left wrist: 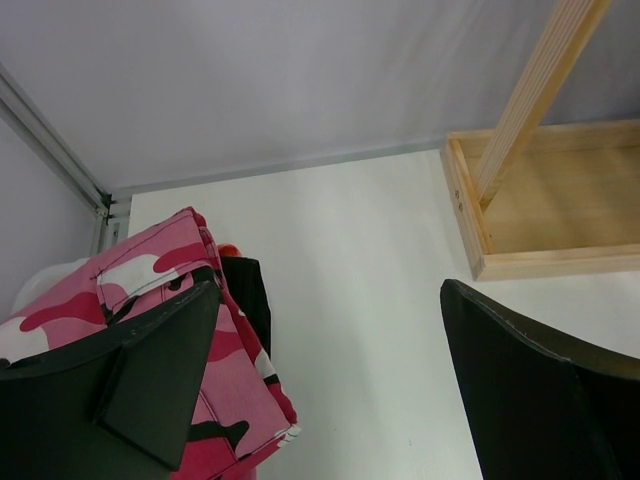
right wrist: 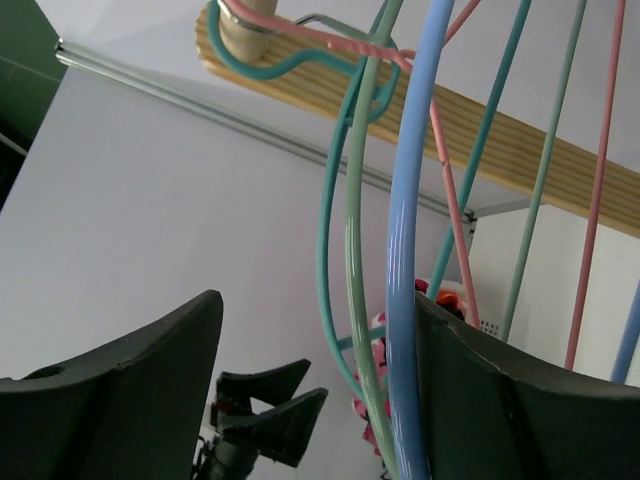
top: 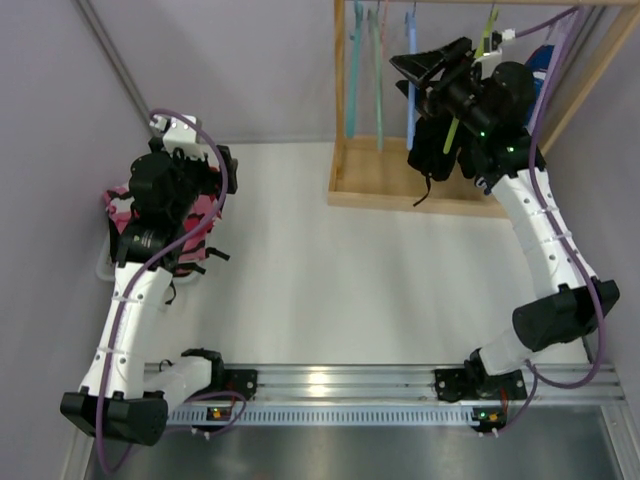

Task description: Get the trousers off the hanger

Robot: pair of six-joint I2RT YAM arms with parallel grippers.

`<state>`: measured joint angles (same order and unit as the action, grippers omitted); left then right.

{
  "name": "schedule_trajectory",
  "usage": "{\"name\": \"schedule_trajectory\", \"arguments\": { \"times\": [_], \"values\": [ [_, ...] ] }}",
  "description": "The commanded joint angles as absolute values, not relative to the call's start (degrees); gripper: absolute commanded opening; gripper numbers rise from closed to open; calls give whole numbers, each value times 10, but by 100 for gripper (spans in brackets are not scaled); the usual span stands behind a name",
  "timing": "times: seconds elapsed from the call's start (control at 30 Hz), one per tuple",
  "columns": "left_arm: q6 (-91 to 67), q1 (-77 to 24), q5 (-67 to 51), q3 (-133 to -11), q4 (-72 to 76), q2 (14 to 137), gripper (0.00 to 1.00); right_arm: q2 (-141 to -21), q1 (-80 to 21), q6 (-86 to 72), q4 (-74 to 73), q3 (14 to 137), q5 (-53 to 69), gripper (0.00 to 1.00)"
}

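Observation:
The pink camouflage trousers (left wrist: 150, 290) lie crumpled at the table's left (top: 195, 225), with a dark fold (left wrist: 247, 295) against them. My left gripper (left wrist: 330, 292) hovers high over this heap (top: 213, 207), jaws wide apart and holding nothing. My right gripper (right wrist: 315, 302) is raised at the wooden hanger rack (top: 425, 190), open, with a blue hanger (right wrist: 405, 250) resting against its right finger (right wrist: 500, 400) and a green hanger (right wrist: 358, 250) beside it. Black cloth (top: 432, 160) hangs below that gripper (top: 418, 80). A blue patch of cloth (top: 541, 58) shows behind the right arm.
Teal (top: 355, 70) and pink (right wrist: 590, 200) hangers dangle from the rack's wooden top bar (right wrist: 520, 130). The rack's base tray (left wrist: 560, 215) stands at the back right. A metal rail (top: 330, 385) runs along the near edge. Walls close in left and behind.

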<state>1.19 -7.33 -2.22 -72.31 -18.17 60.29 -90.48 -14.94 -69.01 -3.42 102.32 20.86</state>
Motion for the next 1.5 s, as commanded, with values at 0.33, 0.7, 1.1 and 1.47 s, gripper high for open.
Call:
{"name": "schedule_trajectory", "arguments": {
  "times": [0.33, 0.7, 1.1, 1.47],
  "values": [
    [2, -77, -37, -730, -163, 587, 98, -775, -149, -562, -148, 968, 185, 83],
    [6, -78, -40, -727, -163, 590, 98, -687, -67, -535, -125, 930, 189, 80],
    [-23, -78, -45, -731, -162, 608, 98, -738, 24, -540, -143, 957, 170, 73],
    [-26, -79, -39, -720, -163, 603, 98, -864, 18, -595, -44, 1031, 178, 66]
  ]
}}
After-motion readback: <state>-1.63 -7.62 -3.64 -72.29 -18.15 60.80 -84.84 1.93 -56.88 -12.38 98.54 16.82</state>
